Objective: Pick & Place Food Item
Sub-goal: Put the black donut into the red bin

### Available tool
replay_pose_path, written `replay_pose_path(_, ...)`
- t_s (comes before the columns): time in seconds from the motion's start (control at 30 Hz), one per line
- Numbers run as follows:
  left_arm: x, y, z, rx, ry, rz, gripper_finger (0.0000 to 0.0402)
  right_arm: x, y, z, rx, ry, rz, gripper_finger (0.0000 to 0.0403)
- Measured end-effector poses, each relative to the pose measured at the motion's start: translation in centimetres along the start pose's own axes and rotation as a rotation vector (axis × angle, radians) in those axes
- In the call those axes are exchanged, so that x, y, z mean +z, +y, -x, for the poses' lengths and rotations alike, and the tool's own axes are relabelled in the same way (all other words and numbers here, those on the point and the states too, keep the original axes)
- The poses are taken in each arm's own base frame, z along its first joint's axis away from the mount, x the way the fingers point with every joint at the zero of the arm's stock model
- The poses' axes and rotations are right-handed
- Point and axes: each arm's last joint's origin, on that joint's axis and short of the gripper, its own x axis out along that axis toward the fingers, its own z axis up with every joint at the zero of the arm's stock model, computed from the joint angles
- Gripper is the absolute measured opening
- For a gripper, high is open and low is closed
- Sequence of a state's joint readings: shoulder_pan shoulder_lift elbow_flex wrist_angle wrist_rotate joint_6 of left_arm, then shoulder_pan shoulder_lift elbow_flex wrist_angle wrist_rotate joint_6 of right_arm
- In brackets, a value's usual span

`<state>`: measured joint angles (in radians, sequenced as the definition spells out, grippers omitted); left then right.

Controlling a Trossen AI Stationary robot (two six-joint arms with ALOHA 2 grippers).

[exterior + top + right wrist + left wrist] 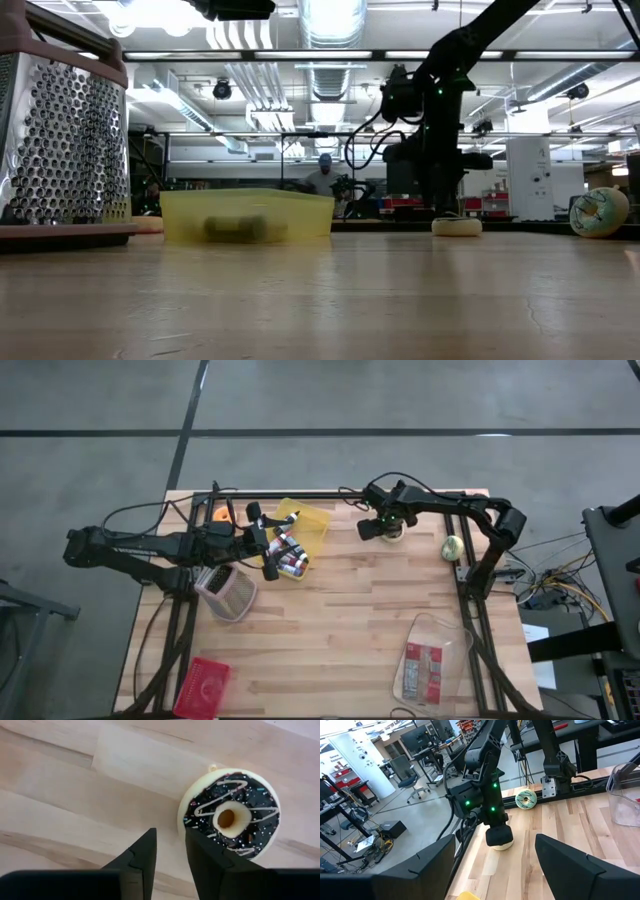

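Note:
A doughnut (230,815) with a pale body, dark icing and white stripes lies flat on the wooden table (340,630), near its far edge. My right gripper (170,852) points down just beside it. Its fingers stand a narrow gap apart, with only bare wood between them. The same doughnut (502,845) shows under the right gripper (498,836) in the left wrist view, and the low view has the doughnut (456,226) too. My left gripper (272,550) hangs open over the table's left half, above the yellow bin (308,525). My right gripper comes from above, pointing down. One finger (205,860) stands over the doughnut's near edge. Whether it touches the rim, I cannot tell. Nothing is between the fingers.
The yellow bin holds small tubes (290,562). A metal grater (225,592) lies near it, a red basket (203,685) at the near left, a clear tub (432,660) with a pack at the near right. A round greenish toy (452,546) sits by the right frame.

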<state>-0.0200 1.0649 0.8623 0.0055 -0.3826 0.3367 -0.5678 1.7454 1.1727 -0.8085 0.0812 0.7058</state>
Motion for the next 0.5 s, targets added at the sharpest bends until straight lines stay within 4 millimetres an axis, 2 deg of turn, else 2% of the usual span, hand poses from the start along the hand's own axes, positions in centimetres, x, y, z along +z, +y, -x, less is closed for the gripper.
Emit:
replay_pose_path(0.33, 0.0, 0.0, 0.0, 0.000, 0.000, 0.000, 0.0280, -0.3, -0.3, -0.1, -0.020, 0.032, 0.001, 0.0100)
replay_pose_path(0.5, 0.0, 0.0, 0.0, 0.000, 0.000, 0.000, 0.0280, -1.3, 1.0, 0.1, 0.055, 0.092, -0.089, 0.0104)
